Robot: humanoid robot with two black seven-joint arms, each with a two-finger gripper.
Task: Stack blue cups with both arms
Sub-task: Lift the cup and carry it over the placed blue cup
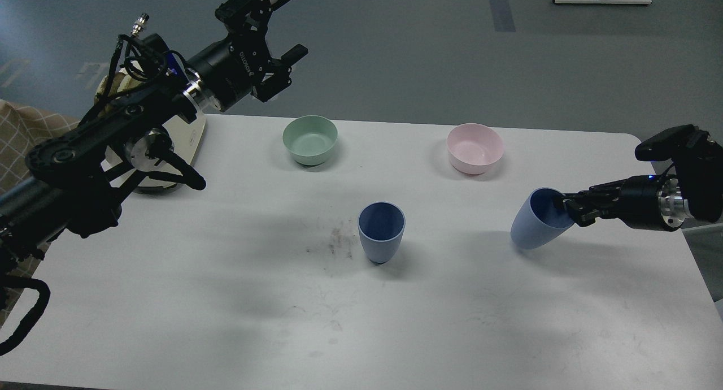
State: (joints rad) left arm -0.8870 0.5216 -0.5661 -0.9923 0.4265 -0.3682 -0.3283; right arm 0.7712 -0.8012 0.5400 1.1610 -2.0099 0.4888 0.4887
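One blue cup [381, 230] stands upright in the middle of the white table [226, 299]. The second blue cup [534, 227] is at the right, tilted with its mouth to the right and lifted just off the table. My right gripper [566, 209] comes in from the right and is shut on that cup's rim. My left gripper [277, 22] is open and empty, held high above the table's far left edge, well away from both cups.
A green bowl [310, 139] and a pink bowl [475, 148] stand upright near the table's far edge. A round cream-coloured object [189, 147] sits at the far left under my left arm. A smudge [338, 240] marks the table left of the middle cup.
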